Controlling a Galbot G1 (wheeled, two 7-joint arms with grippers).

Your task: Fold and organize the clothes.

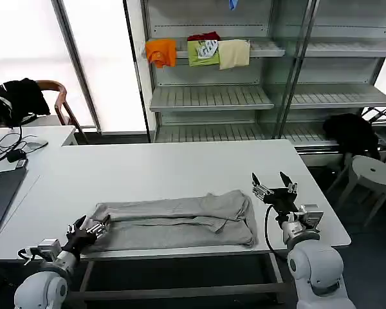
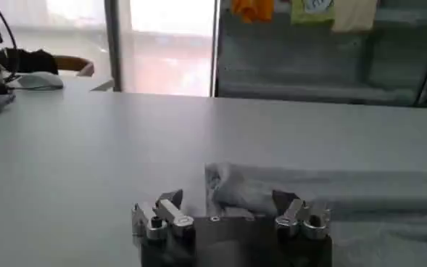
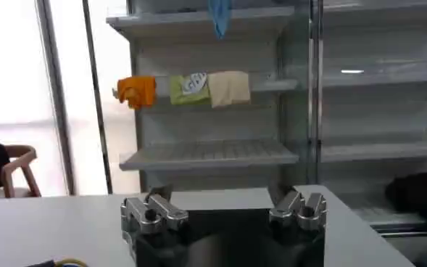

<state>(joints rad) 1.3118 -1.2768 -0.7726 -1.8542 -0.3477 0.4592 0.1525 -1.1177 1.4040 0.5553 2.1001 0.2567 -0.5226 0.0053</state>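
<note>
Grey shirt lies on the white table, near the front edge, folded lengthwise into a long soft band w/ rolled, rumpled edges and a few creases; matte cotton look, no print showing. Its right end is rounded and thicker, the left end is bunched.

Left gripper sits at the shirt's left end, low on the table, metal fingers w/ dark tips. In the left wrist view the gripper has its jaws spread wide, the cloth bunched just ahead and between them; prob. touching the fabric edge, but contact isn't clear from here. Nothing is clamped.

Right gripper is just beside the shirt's right end, apart from it, raised a bit over the table w/ fingers pointing away from the robot. Jaws wide apart, holding nothing; the right wrist view shows the gripper w/ the same spread, only tabletop and shelving beyond.

Behind the table: grey metal shelf unit w/ slatted shelves, folded orange, green and cream garments on one level
</note>
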